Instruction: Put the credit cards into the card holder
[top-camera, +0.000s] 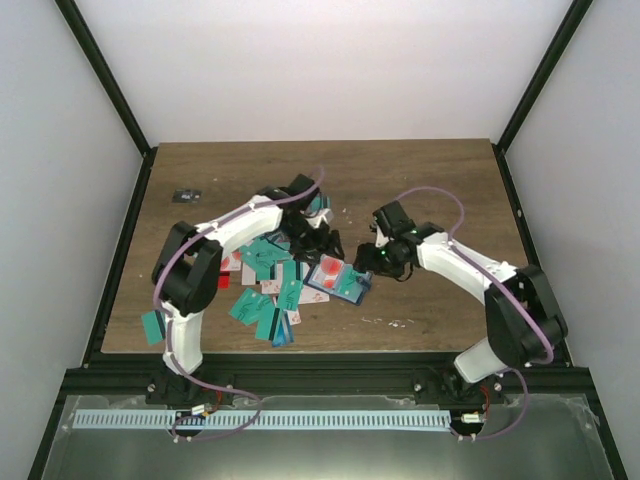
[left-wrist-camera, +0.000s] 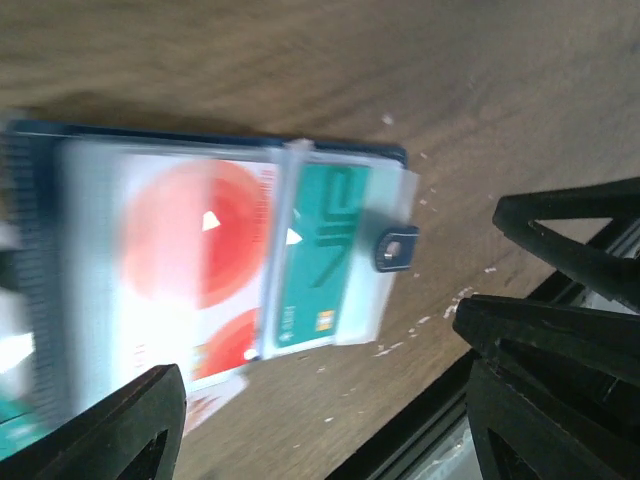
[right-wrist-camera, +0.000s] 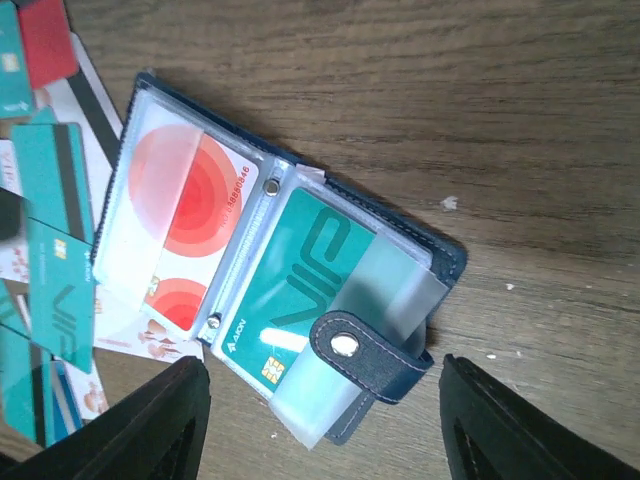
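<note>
A brown table (top-camera: 440, 180) with a matt wood grain was framed by black rails. The white left arm (top-camera: 235, 222) was bent at the elbow and reached forward and to the right. The white right arm (top-camera: 462, 268) was folded likewise and reached to the left, so both wrists were placed close together over the table's middle. The left gripper (left-wrist-camera: 320, 370) was held with its black fingers spread wide and nothing grasped. The right gripper (right-wrist-camera: 322, 370) was likewise spread, with nothing between its fingers. Thin, flat, rectangular credit cards (top-camera: 262, 295), mostly teal, were scattered in an overlapping heap before the left arm. Just right of that heap, near both grippers, the card holder (right-wrist-camera: 447, 262) was laid open and flat on the wood. It was a dark navy case lined with clear, glossy plastic sleeves. Its long axis was set roughly across the table, slightly tilted. A white card with red discs (right-wrist-camera: 185, 195) was lodged in the half toward the heap, and a teal card marked VIP (right-wrist-camera: 300, 270) in the other. The rounded clasp tab (right-wrist-camera: 365, 352), fitted with a metal stud, was pointed back toward the heap. A small black-grey object (top-camera: 185, 195) was seen well apart at the far left.
</note>
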